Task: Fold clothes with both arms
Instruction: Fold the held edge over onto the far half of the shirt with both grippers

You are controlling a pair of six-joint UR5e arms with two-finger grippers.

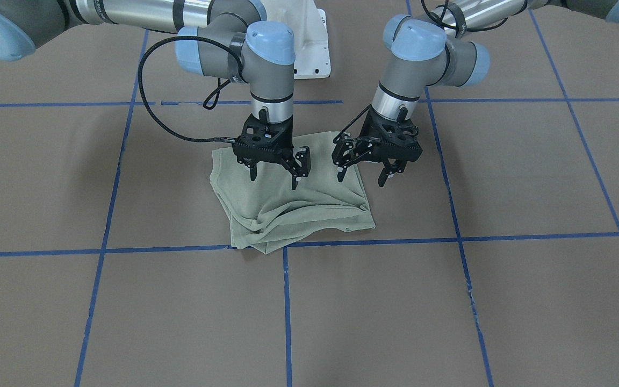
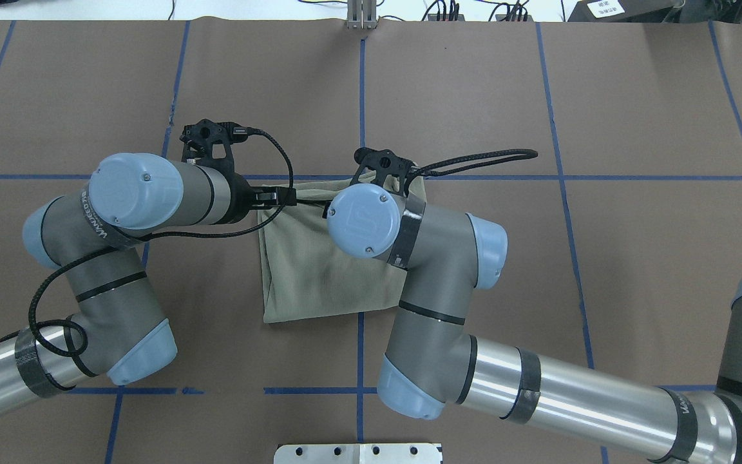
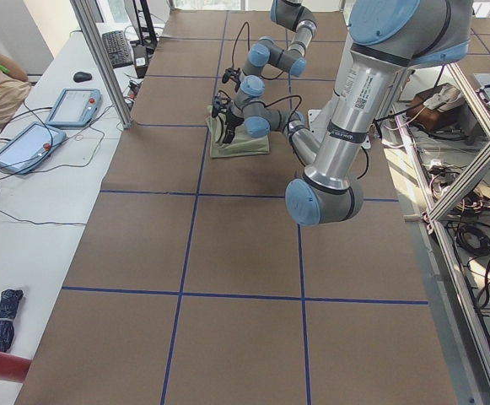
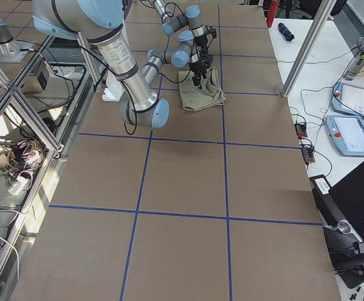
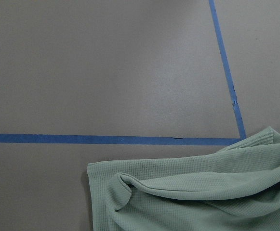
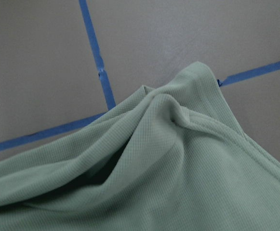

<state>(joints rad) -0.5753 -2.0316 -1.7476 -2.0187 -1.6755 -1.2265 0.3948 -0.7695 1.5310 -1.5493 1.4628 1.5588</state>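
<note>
Sage-green shirt (image 1: 299, 207) lies mid-table (image 1: 127, 322), folded into a compact square with a rumpled 6 o'clock edge. Right gripper (image 1: 274, 178) at 11 o'clock and left gripper (image 1: 361, 177) at 1 o'clock hover with fingers spread, empty. Folding looks nearly finished; only smoothing seems left.
</note>
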